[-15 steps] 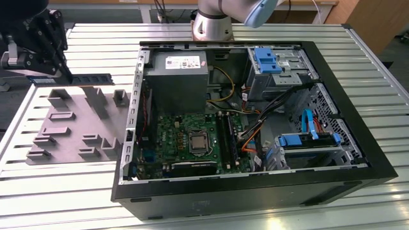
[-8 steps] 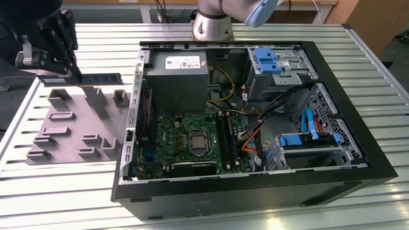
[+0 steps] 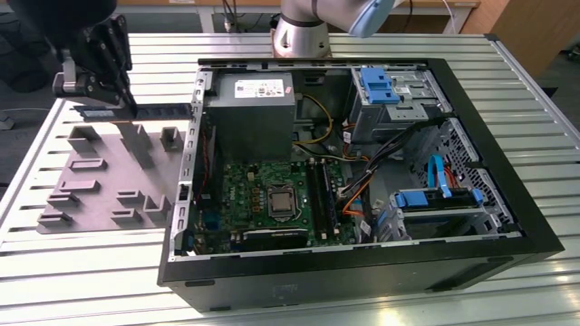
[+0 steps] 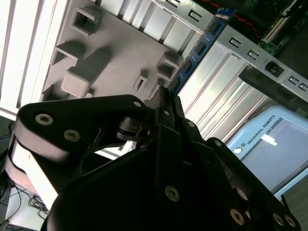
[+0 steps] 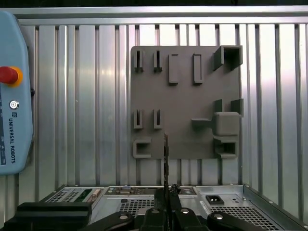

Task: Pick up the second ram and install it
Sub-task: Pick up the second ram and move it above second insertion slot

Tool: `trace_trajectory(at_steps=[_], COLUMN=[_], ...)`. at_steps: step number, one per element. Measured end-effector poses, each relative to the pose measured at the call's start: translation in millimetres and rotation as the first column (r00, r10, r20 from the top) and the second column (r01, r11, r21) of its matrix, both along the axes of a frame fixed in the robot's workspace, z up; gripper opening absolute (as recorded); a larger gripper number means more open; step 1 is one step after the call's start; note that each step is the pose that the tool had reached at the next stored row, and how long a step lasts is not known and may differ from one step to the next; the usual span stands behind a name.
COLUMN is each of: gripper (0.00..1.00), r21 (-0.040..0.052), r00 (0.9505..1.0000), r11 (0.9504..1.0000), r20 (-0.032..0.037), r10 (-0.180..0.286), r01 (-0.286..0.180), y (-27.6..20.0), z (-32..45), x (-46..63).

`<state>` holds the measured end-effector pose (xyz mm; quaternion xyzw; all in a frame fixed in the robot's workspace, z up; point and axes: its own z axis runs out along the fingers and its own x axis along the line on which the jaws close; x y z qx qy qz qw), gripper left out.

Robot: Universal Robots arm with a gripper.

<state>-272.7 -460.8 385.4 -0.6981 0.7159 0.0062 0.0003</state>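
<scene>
Blue-green second ram [image 3: 165,109] in hand [image 3: 129,112], over grey tray [image 3: 102,187].

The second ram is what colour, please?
Second ram: blue with dark chips, best in the second wrist view.

**Slatted metal table, wood behind**

A ribbed metal table [image 3: 81,272] fills the scene, its slats bright with glare. Past its far edge runs a wooden desk [image 3: 181,3]. A brown wooden panel [image 3: 534,30] stands at the exterior view's right and dark floor [image 3: 23,98] lies at its left.
</scene>
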Motion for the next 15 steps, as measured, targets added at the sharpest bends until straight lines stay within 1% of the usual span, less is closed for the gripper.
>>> trace_trajectory(at_steps=[15], gripper=[0.14], r21=[0.0], r00=[1.0], r11=[1.0], r20=[-0.0001], r10=[0.001], r01=[-0.001], y=[0.0], z=[0.0], x=[47.7])
